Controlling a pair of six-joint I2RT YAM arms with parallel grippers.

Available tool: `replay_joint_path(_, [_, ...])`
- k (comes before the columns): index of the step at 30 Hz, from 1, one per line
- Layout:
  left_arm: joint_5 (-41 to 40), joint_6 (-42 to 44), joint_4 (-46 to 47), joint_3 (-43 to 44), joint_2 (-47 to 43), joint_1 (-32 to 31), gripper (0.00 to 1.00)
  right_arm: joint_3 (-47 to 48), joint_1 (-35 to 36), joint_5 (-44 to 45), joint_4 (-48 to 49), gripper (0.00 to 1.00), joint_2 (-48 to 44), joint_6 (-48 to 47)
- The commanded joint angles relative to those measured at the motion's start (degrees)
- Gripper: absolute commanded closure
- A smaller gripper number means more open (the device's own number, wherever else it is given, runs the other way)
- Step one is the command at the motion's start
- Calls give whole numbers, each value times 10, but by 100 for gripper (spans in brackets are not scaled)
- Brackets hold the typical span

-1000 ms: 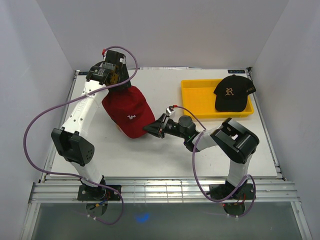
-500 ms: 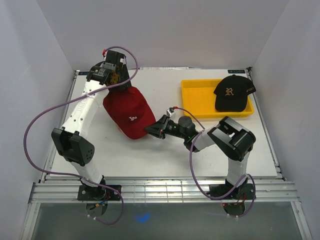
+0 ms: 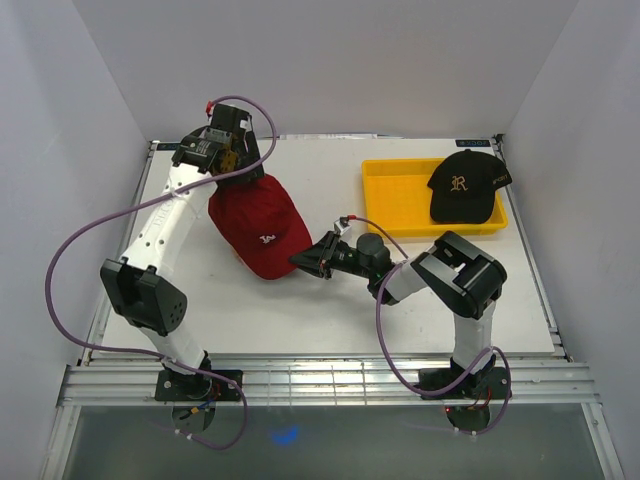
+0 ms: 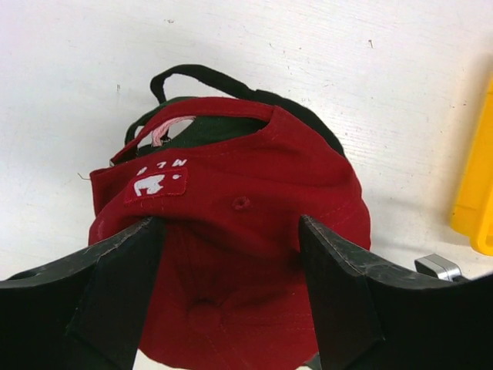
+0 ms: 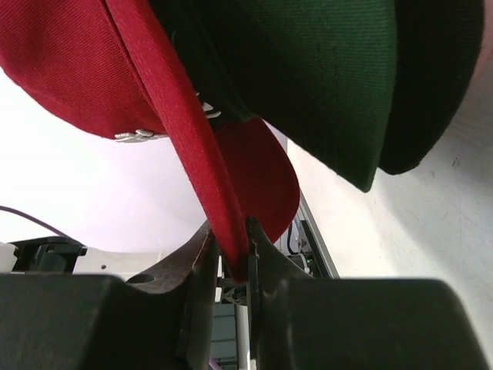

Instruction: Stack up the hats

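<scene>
A red hat lies on top of a dark hat at the table's middle left. Only the dark hat's black strap and green under-brim show. My left gripper is at the red hat's back. In the left wrist view it is open, with a finger on either side of the red crown. My right gripper is shut on the red hat's brim, pinching its edge between both fingers. A black hat with a gold emblem rests in the yellow tray.
The yellow tray sits at the back right, right of the red hat. White walls close in the table on the left, back and right. A purple cable loops beside each arm.
The red hat has shifted slightly to the right and settled a little lower. The right arm's elbow has drawn in toward the left. Both grippers keep their hold positions.
</scene>
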Motion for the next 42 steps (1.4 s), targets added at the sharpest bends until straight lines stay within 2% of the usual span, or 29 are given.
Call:
replay_joint_path(1, [4, 10, 14, -10, -42, 2, 19, -18, -11, 7, -121, 92, 32, 1])
replay_joint_path(9, [14, 19, 14, -16, -75, 3, 15, -11, -14, 12, -148, 92, 36, -3])
replay_joint_path(19, [12, 18, 26, -51, -72, 3, 16, 7, -14, 15, -197, 91, 36, -21])
replay_joint_path(21, [11, 17, 27, -58, -69, 3, 16, 7, -15, 16, -206, 87, 36, -27])
replay_joint_path(22, [10, 17, 28, -60, -68, 3, 16, 7, -16, 16, -207, 79, 36, -27])
replay_joint_path(25, [9, 17, 29, -62, -68, 2, 16, 2, -18, 17, -213, 64, 29, -30])
replay_joint_path(30, [9, 19, 29, -54, -65, 3, 16, 1, -22, 23, -242, 49, 7, -44])
replay_joint_path(37, [10, 25, 28, -35, -67, 3, 16, 2, -23, 31, -289, 43, -48, -80])
replay_joint_path(42, [14, 32, 9, 13, -56, 3, 15, 26, -25, 45, -401, 41, -133, -140])
